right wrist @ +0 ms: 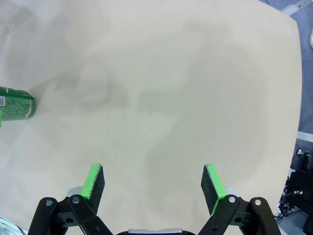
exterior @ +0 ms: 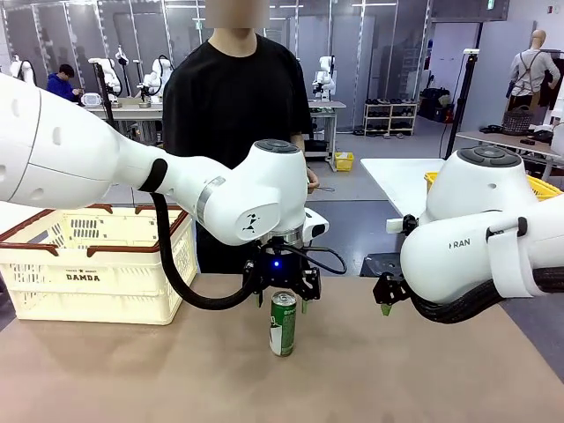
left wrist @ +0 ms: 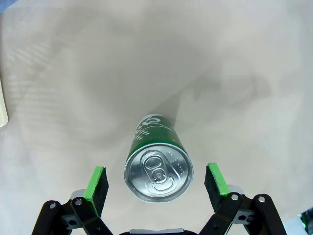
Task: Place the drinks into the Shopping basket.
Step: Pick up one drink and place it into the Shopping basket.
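A green can (exterior: 283, 323) with a silver top stands upright on the tan table, near the middle. My left gripper (exterior: 282, 302) hangs open just above it. In the left wrist view the can (left wrist: 155, 161) sits between the green pads (left wrist: 98, 183), with a gap on each side. My right gripper (exterior: 385, 305) hovers open over bare table to the can's right, nothing between its fingers (right wrist: 94, 183); the can (right wrist: 17, 103) shows at that view's left edge. The Shopping basket (exterior: 97, 264), cream with a brown-red rim and "DAMDA" on its side, stands at the table's left. Blue cans are out of view.
A person in a black shirt (exterior: 238, 97) stands at the table's far side, behind the left arm. A yellow mesh basket (exterior: 545, 187) sits on a white table at the back right. Bare table lies between the can and the Shopping basket.
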Robot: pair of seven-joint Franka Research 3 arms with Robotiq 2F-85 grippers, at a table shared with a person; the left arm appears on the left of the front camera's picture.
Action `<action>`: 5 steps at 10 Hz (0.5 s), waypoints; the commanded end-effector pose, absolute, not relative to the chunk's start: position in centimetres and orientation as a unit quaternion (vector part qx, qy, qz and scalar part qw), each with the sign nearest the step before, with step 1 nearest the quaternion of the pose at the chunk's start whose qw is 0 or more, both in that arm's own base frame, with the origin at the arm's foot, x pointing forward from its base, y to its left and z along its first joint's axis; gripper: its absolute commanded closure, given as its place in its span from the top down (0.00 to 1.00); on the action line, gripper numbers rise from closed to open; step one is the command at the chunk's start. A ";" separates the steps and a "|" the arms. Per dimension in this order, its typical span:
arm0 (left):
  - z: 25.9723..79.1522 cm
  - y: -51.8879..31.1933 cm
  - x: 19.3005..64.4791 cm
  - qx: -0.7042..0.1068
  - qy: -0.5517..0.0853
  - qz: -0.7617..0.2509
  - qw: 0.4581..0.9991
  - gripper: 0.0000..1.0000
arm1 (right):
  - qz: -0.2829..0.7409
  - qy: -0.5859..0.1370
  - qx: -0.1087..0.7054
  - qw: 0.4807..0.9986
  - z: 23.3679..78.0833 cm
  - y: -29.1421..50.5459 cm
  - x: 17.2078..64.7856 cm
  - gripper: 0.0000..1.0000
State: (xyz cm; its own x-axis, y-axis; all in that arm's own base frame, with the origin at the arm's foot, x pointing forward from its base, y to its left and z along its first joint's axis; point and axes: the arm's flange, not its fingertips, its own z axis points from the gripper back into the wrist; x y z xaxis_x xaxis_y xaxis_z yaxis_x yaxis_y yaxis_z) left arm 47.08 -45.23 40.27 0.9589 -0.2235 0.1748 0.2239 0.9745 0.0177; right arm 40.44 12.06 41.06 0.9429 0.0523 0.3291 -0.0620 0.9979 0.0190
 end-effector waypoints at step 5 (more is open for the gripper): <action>40.1 -46.0 47.9 0.010 -0.073 -0.101 0.992 1.00 | 0.032 -0.170 0.012 0.985 40.9 11.9 40.4 1.00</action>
